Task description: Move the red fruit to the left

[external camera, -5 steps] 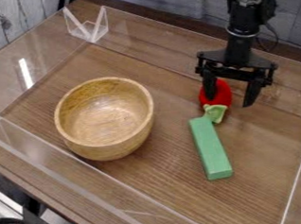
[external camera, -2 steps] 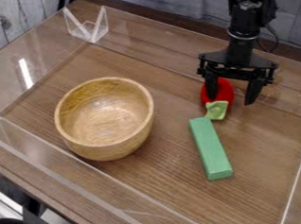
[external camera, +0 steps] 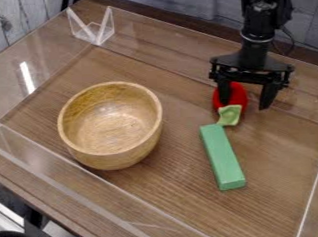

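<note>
A green block (external camera: 221,155) lies near the desk's (external camera: 133,72) right edge, just below the red fruit (external camera: 229,105). The wooden bowl (external camera: 110,124) at left-centre holds nothing. The claw (external camera: 248,94) points down over the fruit, fingers spread apart, the left one right by it without clamping.

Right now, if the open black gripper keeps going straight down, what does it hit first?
Most likely the small glossy red fruit with its green cap, sitting at the left finger of the open gripper; depth is hard to judge.
</note>
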You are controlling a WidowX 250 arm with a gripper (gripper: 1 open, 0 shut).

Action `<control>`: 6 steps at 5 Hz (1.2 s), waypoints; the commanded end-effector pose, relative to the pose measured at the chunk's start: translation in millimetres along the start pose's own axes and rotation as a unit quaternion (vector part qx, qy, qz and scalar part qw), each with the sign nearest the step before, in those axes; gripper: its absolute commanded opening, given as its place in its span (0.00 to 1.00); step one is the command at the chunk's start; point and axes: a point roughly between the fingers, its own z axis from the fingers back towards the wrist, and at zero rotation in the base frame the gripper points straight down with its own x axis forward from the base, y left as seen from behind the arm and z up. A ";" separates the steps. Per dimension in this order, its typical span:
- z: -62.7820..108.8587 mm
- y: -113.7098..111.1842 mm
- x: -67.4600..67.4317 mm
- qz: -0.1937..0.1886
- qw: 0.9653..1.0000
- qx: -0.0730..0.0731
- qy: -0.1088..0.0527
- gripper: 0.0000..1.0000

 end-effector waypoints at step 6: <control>-9.1 0.7 4.9 0.038 0.999 -0.010 -0.022 1.00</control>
